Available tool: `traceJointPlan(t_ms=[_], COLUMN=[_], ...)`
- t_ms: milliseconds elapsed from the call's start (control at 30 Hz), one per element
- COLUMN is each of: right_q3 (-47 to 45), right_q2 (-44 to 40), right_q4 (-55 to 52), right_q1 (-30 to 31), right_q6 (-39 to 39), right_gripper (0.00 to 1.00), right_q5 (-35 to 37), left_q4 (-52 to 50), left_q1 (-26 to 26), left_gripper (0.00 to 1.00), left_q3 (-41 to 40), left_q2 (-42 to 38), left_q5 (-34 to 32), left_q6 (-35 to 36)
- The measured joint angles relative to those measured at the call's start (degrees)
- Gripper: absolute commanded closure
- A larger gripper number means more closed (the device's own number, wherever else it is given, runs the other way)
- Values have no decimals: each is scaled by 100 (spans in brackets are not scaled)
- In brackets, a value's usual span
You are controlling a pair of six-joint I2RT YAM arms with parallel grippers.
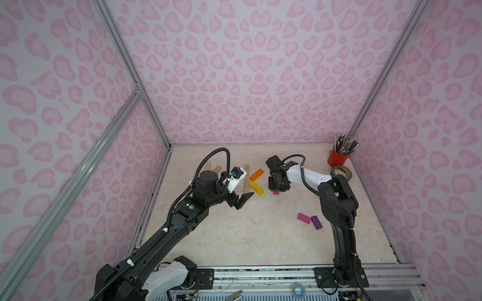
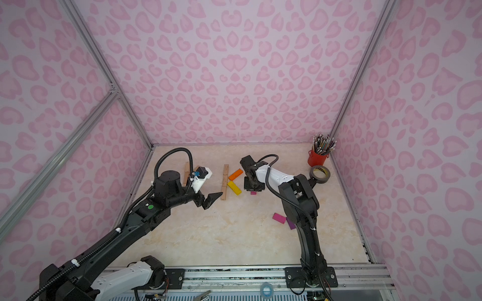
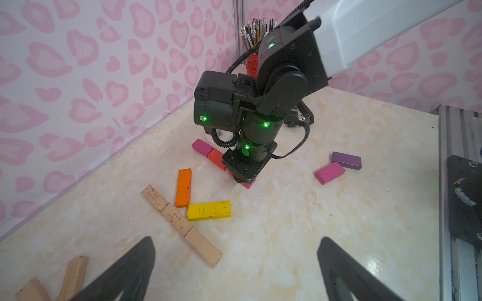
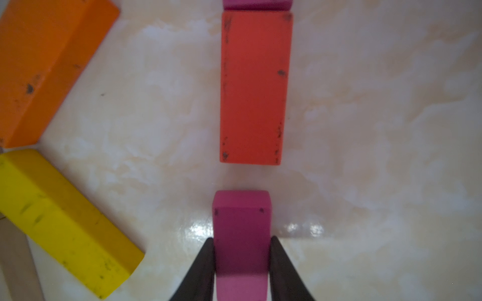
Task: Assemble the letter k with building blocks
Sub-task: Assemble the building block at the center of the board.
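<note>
Three plain wooden building blocks lie end to end in a straight line, also plain in the left wrist view. An orange block and a yellow block branch off beside that line. My right gripper points straight down, shut on a magenta block resting on the table. That block lies in line with a red block and another magenta one. My left gripper hovers open and empty near the wooden line's near end.
A loose magenta block and a purple block lie near the right arm's base. Two more wooden blocks sit behind the left arm. A red cup of pencils and a grey tape roll stand in the far right corner.
</note>
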Motion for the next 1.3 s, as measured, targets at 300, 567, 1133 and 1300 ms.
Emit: traceJointPlan(t_ms=[300,567,1133,1300], right_q3=[28,98,280,310], right_q2=[0,44,173,195], right_q4=[-4,-2,-2,0], right_q1=[-57,-74,-122,-122], right_q6=[-2,-7,-4,-2], right_gripper=[64,66,67,67], right_q5=[2,0,0,0], left_q4=[0,-2,-2,-2], left_q1=[0,0,0,0], left_gripper=[1,1,1,1], left_q3=[0,0,0,0], left_q2=[37,68,107,107], left_q5=[0,-2,-2,-2], left_q6=[0,0,0,0])
